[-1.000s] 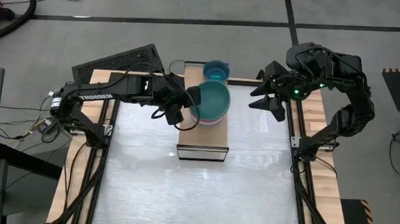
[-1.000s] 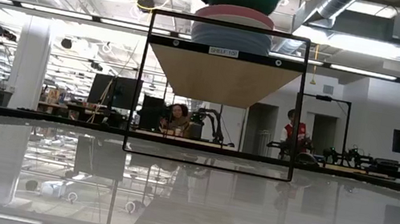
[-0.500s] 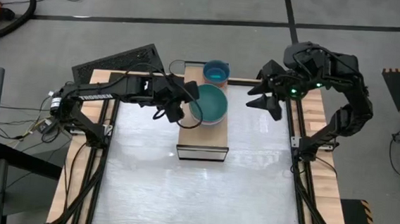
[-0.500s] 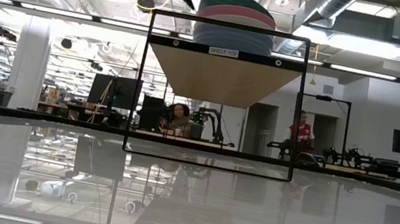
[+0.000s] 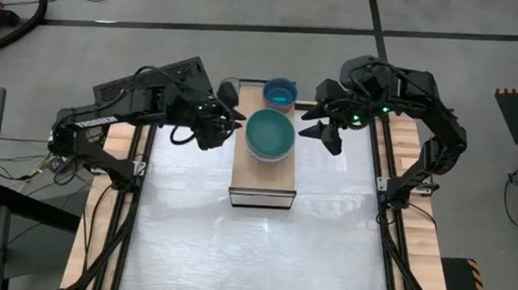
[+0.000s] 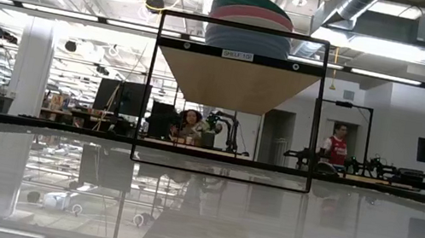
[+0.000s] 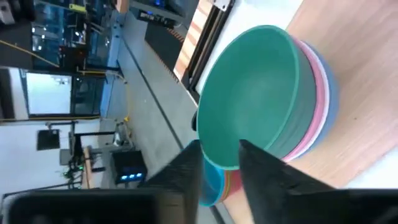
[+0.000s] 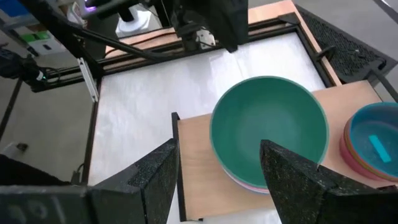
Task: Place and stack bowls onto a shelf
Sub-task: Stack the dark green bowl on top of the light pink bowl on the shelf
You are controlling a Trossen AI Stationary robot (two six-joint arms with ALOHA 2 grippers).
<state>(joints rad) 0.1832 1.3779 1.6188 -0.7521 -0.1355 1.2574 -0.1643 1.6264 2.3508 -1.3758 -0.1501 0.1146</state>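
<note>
Grey-blue bowl: mostly hidden beneath the pink bowl and dark green bowl; its side is seen in the low view.
Small bowls: nested behind the large stack; the colours below the cyan one cannot be told from above.
Shelf: cut off by the left wrist picture's edge.
Person in red: too small for detail.
Both grippers: out of the low view.

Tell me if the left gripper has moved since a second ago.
Yes. In the high view the left gripper has pulled back from the green bowl, away from the shelf toward the table's left side; the bowl now sits on the stack.
</note>
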